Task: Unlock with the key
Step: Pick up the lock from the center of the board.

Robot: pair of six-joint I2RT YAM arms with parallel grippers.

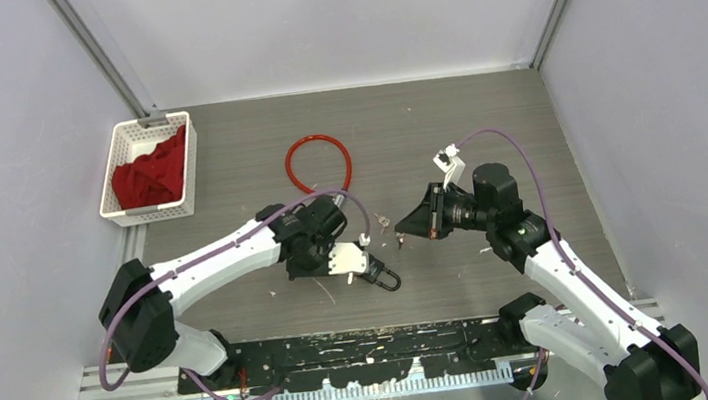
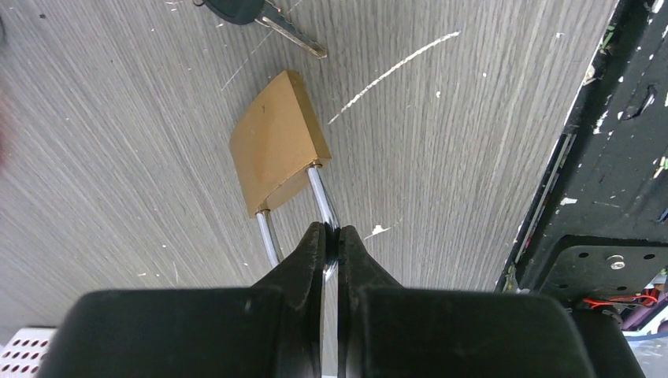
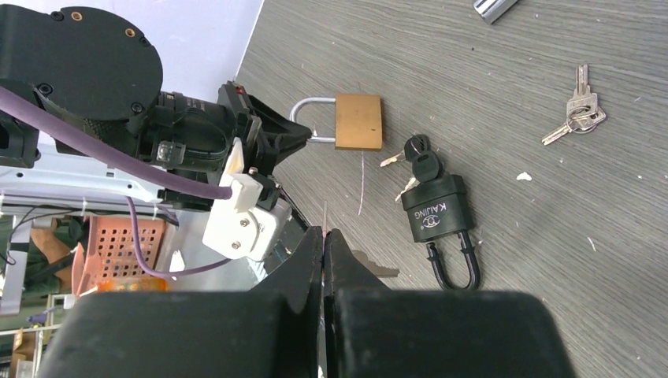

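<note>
Pinching brass padlock [image 2: 276, 142] shackle [image 2: 321, 201]: left end effector [image 2: 332, 235]

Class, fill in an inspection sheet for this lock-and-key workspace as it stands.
Surface: grey wood-grain table, scratched.
Job's things: brass padlock; black padlock, black-headed keys by it; loose key bunch.
Clutter: red ring; white basket holding red cloth.
Grippers: left gripper shut on brass padlock's shackle; right gripper shut.
Cables: purple cable along each arm.
Surroundings: pale walls, black base rail.

Black padlock [image 3: 439, 209] and keys [image 3: 419, 160] crowd the brass padlock [image 3: 359, 121] at its body end
</note>
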